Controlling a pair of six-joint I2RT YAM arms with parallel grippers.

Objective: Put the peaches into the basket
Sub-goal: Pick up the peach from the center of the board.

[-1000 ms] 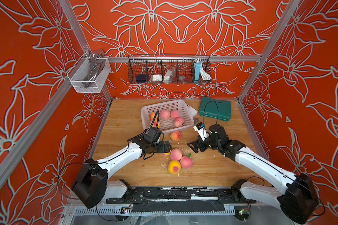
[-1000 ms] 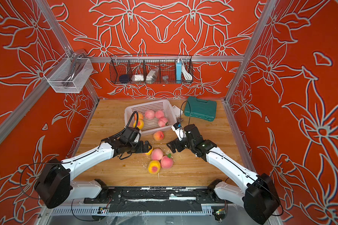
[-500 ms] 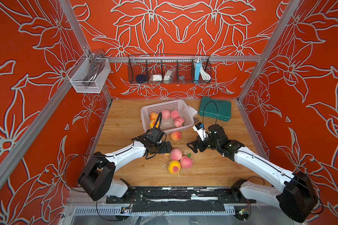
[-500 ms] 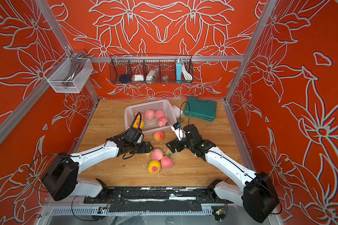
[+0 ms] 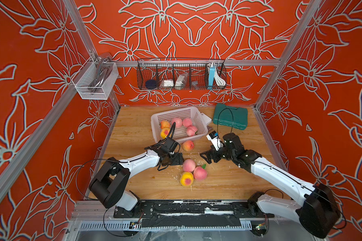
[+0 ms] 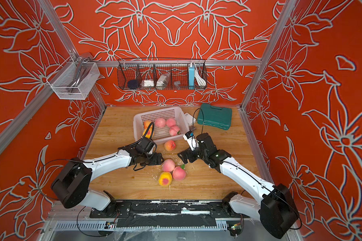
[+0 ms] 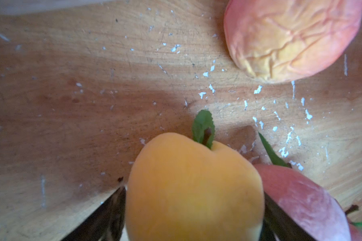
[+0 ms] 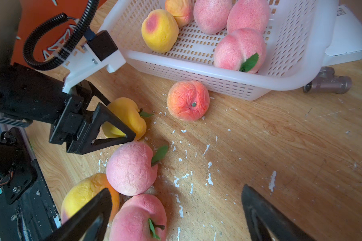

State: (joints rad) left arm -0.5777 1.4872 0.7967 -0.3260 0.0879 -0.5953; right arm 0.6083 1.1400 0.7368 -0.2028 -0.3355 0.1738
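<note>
While right gripper (image 8: 175, 189) gapes wide over bare table (image 8: 280, 146), left gripper (image 7: 193, 193) is still open around yellow peach (image 8: 128, 116).

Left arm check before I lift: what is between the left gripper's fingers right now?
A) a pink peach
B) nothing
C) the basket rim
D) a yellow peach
D: in the left wrist view a yellow peach fills the gap of the left gripper, with a finger on each side of it.

Robot lab test cell, aluminium-framed booth (image 5: 249, 62), orange floral printed walls (image 5: 196, 25), wooden tabletop (image 5: 134, 129), two bolted-down robot arms (image 5: 138, 161)
</note>
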